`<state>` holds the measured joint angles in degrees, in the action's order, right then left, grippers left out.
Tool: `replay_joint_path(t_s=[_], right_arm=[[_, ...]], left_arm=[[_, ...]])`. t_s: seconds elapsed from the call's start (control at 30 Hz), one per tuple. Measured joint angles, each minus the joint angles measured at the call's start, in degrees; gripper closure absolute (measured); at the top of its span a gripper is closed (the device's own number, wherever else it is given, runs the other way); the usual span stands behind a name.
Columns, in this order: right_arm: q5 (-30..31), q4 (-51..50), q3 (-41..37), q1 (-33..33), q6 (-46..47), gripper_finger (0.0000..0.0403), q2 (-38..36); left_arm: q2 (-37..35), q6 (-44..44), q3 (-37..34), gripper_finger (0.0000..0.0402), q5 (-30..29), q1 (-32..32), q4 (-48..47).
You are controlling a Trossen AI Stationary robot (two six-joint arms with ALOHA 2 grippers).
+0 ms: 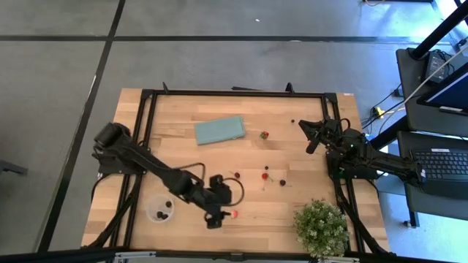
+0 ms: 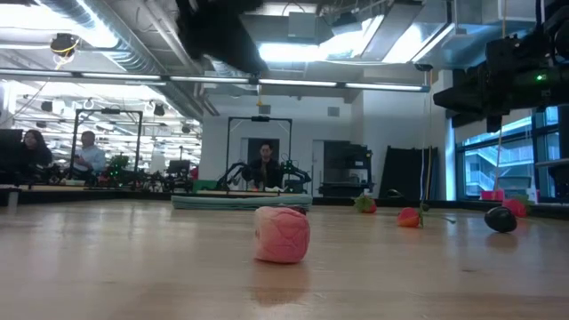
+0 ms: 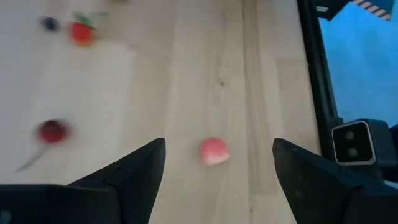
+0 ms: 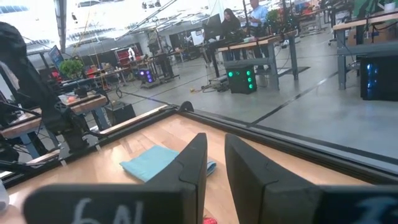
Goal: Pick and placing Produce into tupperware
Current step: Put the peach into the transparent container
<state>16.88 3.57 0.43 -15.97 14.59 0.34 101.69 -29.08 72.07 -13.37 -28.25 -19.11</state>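
My left gripper (image 1: 221,210) hangs open over the table's near middle, slanting down. A pale red piece of produce (image 3: 214,151) lies on the wood just ahead of its two fingers, midway between them and untouched; it shows as a red piece (image 1: 235,213) from above. The tupperware (image 1: 159,210), a round clear cup with dark pieces inside, stands to the gripper's left. More produce lies scattered toward the middle: a red piece (image 1: 265,176), a dark one (image 1: 281,181), and a red one (image 1: 264,135) farther back. My right gripper (image 1: 311,135) waits at the far right, slightly open and holding nothing.
A flat teal rectangle (image 1: 219,130) lies at the far middle of the table. A bushy green potted plant (image 1: 320,226) stands at the near right corner. Black frame rails (image 1: 234,93) run along the table's edges. Bare wood lies between the tupperware and the scattered pieces.
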Motion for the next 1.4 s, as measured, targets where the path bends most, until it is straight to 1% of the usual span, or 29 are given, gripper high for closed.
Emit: replay_joint_path(t_s=[0.1, 0.2, 0.33, 0.57, 0.7, 0.87, 1.13, 1.4], right_arm=[[-0.02, 0.00, -0.02, 0.00, -0.27, 0.0342, 0.02], [-0.02, 0.00, -0.02, 0.01, -0.05, 0.0342, 0.02], [-0.02, 0.00, 0.00, 0.01, -0.04, 0.0342, 0.02], [-0.01, 0.00, -0.02, 0.00, 0.13, 0.0342, 0.02], [0.00, 0.00, -0.02, 0.00, 0.14, 0.0342, 0.02], [-0.02, 0.00, -0.02, 0.01, 0.14, 0.0342, 0.02], [-0.01, 0.00, -0.01, 0.01, 0.14, 0.0342, 0.02], [-0.02, 0.00, -0.01, 0.02, 0.05, 0.0342, 0.02]], left_arm=[[3.21, 0.48, 0.00, 0.0115, 1.53, 0.39, 4.04], [5.39, 0.19, 0.00, 0.0115, 0.36, 0.59, 4.38], [8.84, -1.57, 0.00, 0.0115, 0.38, 0.57, 5.41], [13.20, -3.66, 0.00, 0.0115, -0.53, -1.03, 7.69], [13.87, -3.82, 0.00, 0.0116, -1.02, -1.69, 8.66], [13.96, -3.79, 0.00, 0.0134, -4.58, -2.08, 9.50], [13.96, -3.76, 0.00, 0.0174, -4.27, -2.04, 9.42], [14.79, -3.76, 0.00, 0.0188, -3.90, -2.04, 10.36]])
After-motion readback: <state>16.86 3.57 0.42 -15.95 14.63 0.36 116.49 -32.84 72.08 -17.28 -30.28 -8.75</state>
